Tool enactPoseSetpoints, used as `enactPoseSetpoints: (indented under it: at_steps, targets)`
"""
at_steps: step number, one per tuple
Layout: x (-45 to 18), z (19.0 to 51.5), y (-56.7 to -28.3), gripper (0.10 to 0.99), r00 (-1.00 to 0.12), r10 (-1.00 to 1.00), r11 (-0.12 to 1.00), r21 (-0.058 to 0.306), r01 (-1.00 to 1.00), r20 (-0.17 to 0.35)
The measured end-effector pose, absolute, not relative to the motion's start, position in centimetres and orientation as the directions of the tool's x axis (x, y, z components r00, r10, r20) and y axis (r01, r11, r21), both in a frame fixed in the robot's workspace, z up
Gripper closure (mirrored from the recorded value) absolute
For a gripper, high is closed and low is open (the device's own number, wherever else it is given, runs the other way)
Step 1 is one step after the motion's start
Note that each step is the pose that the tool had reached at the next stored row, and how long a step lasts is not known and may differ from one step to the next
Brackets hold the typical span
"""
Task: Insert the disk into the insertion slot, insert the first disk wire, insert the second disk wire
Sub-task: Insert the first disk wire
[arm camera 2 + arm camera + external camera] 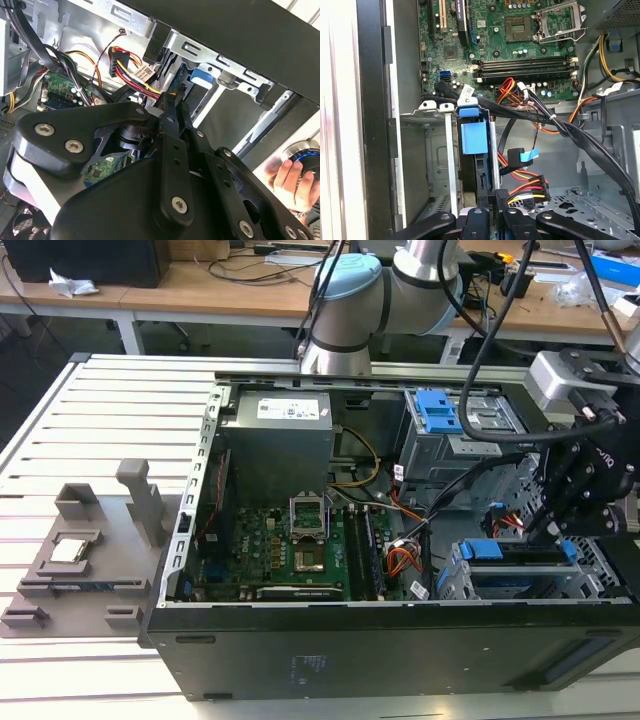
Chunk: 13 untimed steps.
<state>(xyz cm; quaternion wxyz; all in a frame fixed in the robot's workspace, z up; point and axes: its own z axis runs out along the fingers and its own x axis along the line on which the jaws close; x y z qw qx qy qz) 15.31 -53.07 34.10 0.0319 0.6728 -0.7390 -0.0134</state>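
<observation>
Claw (pixel 492 201) pinches disk wire connector (pixel 502 194) beside edge-on disk (pixel 474 138), handle toward motherboard (pixel 520 45).

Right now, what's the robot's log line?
disk: in insertion slot | hand: shut on wire plug at disk's end
</observation>
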Motion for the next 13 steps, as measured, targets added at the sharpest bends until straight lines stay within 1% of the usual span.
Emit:
enactPoseSetpoints:
  at_steps: [5, 13]
  targets:
    - [15.39, 34.04, -53.19, 0.918, -0.074, -0.997, 0.076, 0.063, -0.995, 0.029]
    - [15.39, 33.73, -53.49, 0.918, -0.074, -0.997, 0.075, 0.063, -0.995, 0.028]
